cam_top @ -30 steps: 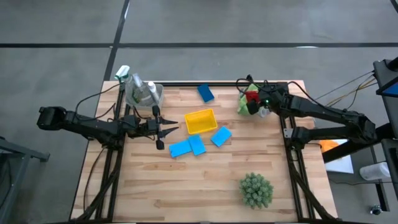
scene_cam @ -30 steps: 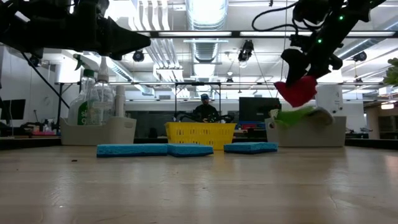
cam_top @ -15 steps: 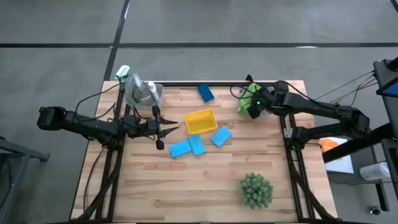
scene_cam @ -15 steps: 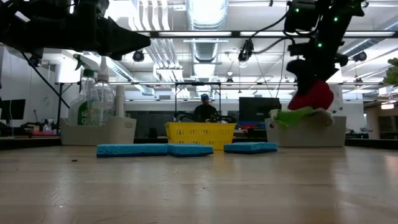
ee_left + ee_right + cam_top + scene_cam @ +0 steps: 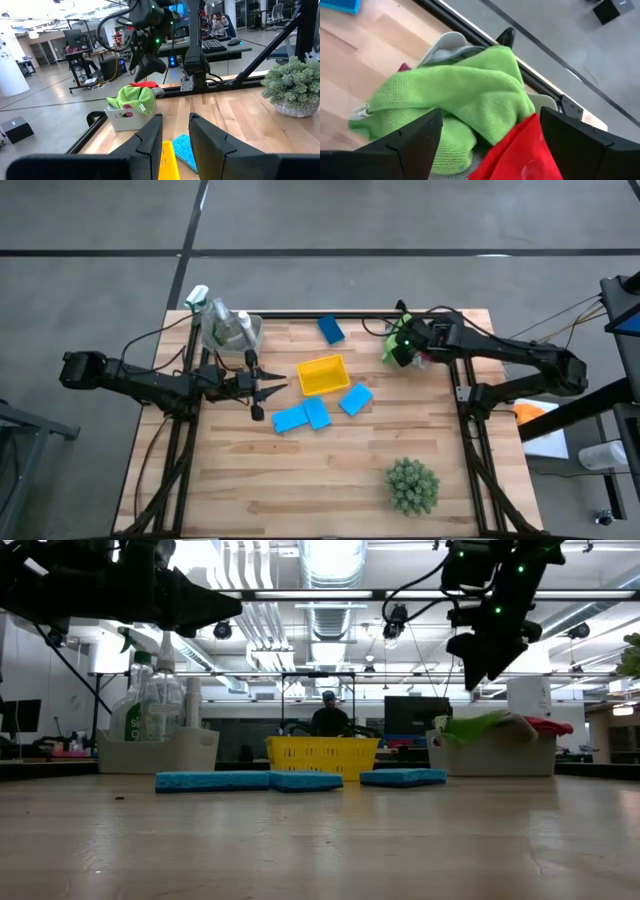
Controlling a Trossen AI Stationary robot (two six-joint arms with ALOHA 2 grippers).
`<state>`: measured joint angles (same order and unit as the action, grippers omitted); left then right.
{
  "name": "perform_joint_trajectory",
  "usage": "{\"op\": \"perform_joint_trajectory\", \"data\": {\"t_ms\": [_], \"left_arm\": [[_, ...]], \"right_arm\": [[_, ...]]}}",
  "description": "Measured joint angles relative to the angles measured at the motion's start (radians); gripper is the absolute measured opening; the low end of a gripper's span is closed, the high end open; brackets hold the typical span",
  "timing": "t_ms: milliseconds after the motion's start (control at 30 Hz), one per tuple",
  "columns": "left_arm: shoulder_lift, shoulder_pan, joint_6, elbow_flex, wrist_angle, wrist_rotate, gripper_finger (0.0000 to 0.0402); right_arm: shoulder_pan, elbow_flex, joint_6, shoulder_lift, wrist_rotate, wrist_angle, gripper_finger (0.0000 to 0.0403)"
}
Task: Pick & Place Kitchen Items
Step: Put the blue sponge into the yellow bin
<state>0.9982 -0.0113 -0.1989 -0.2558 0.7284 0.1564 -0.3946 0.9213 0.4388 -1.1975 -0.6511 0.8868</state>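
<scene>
My right gripper [image 5: 478,668] hangs open over the white bin [image 5: 495,752] at the table's far right, its fingers wide apart above the cloths. A green cloth [image 5: 460,95] is heaped in that bin and a red cloth [image 5: 520,150] lies beside it, draped on the bin's rim [image 5: 548,726]. Neither touches the fingers. My left gripper [image 5: 274,390] waits level at the left, narrowly open and holding nothing. Several blue sponges [image 5: 317,413] lie flat on the table around the yellow tray [image 5: 322,374].
A second bin [image 5: 232,330] at the far left holds a clear spray bottle [image 5: 140,700] and other bottles. One blue sponge [image 5: 331,330] lies near the far edge. A spiky green plant [image 5: 412,485] stands near the front right. Bare wood lies at the front left.
The red cloth, which hung below my right gripper above the bin, has come down and now lies on the bin beside the green cloth, free of the fingers. My right gripper has tipped farther downward over the bin.
</scene>
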Motion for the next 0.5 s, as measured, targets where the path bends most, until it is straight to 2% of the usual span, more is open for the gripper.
{"op": "perform_joint_trajectory", "data": {"t_ms": [133, 267, 333, 433, 500], "left_arm": [[0.000, 0.000, 0.000, 0.000, 0.000, 0.000, 0.0097], [0.000, 0.000, 0.000, 0.000, 0.000, -0.003, 0.0097], [0.000, 0.000, 0.007, 0.000, 0.000, -0.022, 0.0097], [0.000, 0.000, 0.014, 0.000, 0.005, -0.059, 0.0097], [0.000, 0.001, 0.019, 0.000, 0.007, -0.070, 0.0097]], "right_arm": [[-0.002, 0.015, -0.010, 0.019, 0.025, 0.010, 0.0331], [0.011, 0.003, -0.065, 0.049, 0.191, -0.103, 0.0331], [0.033, -0.025, -0.131, 0.062, 0.327, -0.255, 0.0331], [0.091, -0.098, -0.215, 0.067, 0.541, -0.584, 0.0331], [0.136, -0.143, -0.237, 0.050, 0.639, -0.776, 0.0331]]}}
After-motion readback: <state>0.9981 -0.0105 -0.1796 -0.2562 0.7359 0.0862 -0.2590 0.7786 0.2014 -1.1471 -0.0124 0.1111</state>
